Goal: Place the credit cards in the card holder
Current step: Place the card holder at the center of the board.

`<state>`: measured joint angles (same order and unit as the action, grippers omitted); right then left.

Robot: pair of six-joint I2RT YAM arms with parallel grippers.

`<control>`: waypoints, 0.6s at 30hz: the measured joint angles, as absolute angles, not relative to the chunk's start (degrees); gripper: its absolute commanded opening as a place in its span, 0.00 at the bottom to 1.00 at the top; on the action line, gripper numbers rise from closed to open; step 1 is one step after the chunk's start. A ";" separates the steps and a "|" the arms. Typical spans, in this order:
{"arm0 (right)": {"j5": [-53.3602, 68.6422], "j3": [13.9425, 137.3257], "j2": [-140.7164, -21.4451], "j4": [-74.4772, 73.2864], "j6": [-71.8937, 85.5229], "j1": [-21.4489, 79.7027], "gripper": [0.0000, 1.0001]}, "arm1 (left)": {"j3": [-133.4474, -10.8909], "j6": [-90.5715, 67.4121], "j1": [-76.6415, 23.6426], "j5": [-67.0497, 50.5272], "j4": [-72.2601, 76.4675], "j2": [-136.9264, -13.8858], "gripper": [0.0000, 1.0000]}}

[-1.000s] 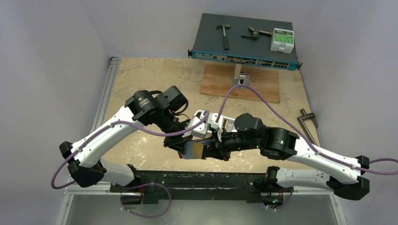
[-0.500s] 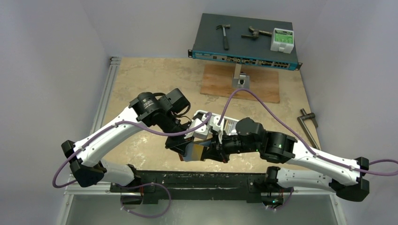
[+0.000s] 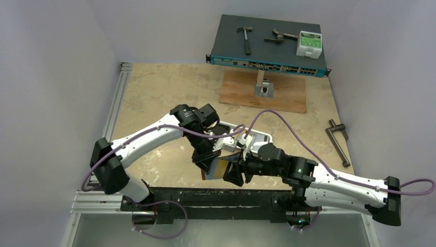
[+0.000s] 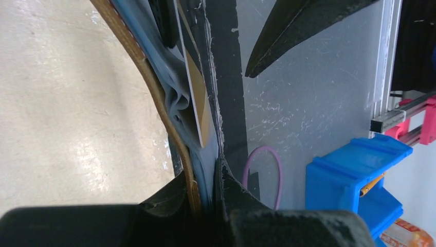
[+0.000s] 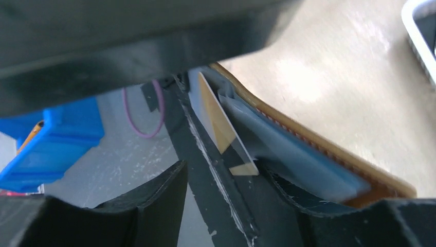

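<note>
Down at six o'clock on the table [image 3: 154,98], the left gripper [image 3: 210,165] is clamped on the brown card holder [image 3: 220,167], holding it up on edge. An orange-yellow card [image 5: 220,128] sits in a pocket, one corner poking out. The right gripper [image 3: 235,175], at the holder's three o'clock, looks parted and empty. That's one card in. I can't see how many wait in the white tray [image 3: 262,136] at twelve.

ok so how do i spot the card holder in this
Look at the middle of the near edge of the table, in front of the white tray. The card holder is the brown leather fold pinched in the left gripper, with an orange-yellow card showing inside. The tray is white plastic; this is brown and bends.
</note>
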<state>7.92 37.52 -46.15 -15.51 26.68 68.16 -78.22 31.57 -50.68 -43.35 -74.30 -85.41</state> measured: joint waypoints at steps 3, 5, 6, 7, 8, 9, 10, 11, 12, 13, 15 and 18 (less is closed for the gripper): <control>4.91 33.76 -45.56 -15.42 30.63 67.94 0.56 | -76.27 32.29 -49.87 -44.64 -72.42 -89.45 0.07; 2.85 31.40 -44.84 -15.53 33.01 67.72 0.56 | -75.50 32.73 -49.34 -45.58 -71.35 -93.51 0.07; 1.93 30.13 -44.36 -15.73 34.09 67.66 0.55 | -75.40 32.77 -49.28 -45.74 -71.11 -94.26 0.07; 1.39 28.75 -43.42 -15.90 34.92 67.66 0.55 | -75.29 32.80 -49.23 -46.35 -70.61 -96.20 0.08; 1.04 27.31 -41.95 -15.90 35.66 67.77 0.54 | -75.22 32.75 -49.23 -47.11 -69.84 -98.35 0.08; 0.80 26.20 -40.42 -15.92 36.38 67.83 0.53 | -75.20 32.75 -49.17 -47.77 -69.01 -100.31 0.09; 0.51 24.95 -38.48 -15.70 37.41 67.94 0.52 | -75.13 32.58 -49.12 -48.29 -68.16 -102.41 0.10; 0.21 23.83 -36.77 -15.22 38.41 67.94 0.51 | -75.11 32.34 -49.12 -48.71 -67.59 -104.38 0.11; -0.40 22.79 -35.48 -14.48 39.35 67.94 0.51 | -75.13 32.10 -49.08 -49.25 -67.13 -106.39 0.14; -0.60 21.96 -34.70 -13.67 40.18 67.94 0.50 | -75.29 32.03 -48.97 -49.63 -67.11 -108.12 0.18; -0.80 20.21 -34.24 -10.94 41.87 67.92 0.50 | -75.88 30.96 -48.84 -50.24 -67.05 -111.74 0.35; -1.04 18.87 -35.90 -8.51 43.55 67.94 0.50 | -76.27 29.08 -48.40 -50.87 -66.06 -114.21 0.62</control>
